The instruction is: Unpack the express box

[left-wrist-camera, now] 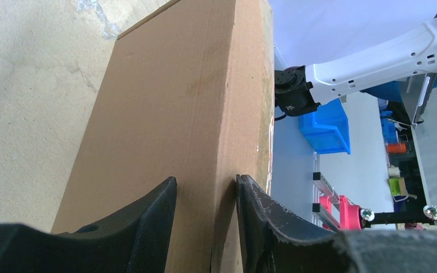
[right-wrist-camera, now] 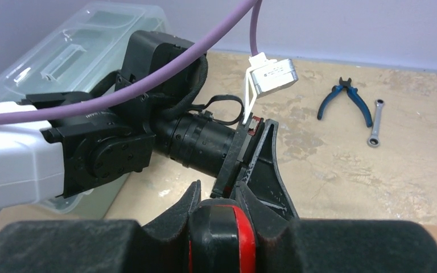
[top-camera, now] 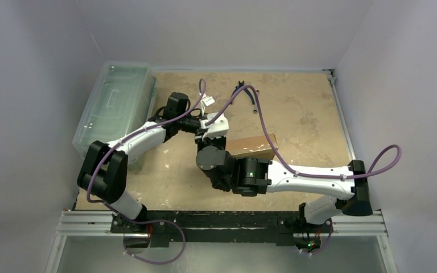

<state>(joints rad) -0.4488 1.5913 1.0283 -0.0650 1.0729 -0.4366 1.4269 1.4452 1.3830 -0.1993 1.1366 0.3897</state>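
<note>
Left arm reaches up from its base, bends at the elbow and stretches in toward the middle of the table (top-camera: 307, 122). Its wrist is level and the left claw (top-camera: 209, 135) sits right at the near end of the box (top-camera: 254, 146). From the wrist camera, both black fingers (left-wrist-camera: 158, 219) are still closing on cardboard that shows in the gap between them, so that claw is not clamped on the box yet.

Right arm sweeps in from the other side, forearm almost flat, and its wrist is above the left claw. The right claw (right-wrist-camera: 219, 190) has its fingers close together with a red-and-black piece (right-wrist-camera: 223, 236) between them. I cannot tell what that piece is, or whether the claw is gripping it.

The box is plain brown cardboard, running straight away from the left claw. One broad face and a narrower side meet at a clean fold (left-wrist-camera: 230, 85), with faint scuffs along that side.

Room to move: the clear plastic bin (top-camera: 116, 102) sits behind the left arm, close to its forearm. The blue-handled pliers (right-wrist-camera: 346, 101) and a small wrench (right-wrist-camera: 376, 122) lie well beyond both claws, toward the far edge. Past the far end of the box it's bare tabletop out to the side rail (top-camera: 341, 122).
</note>
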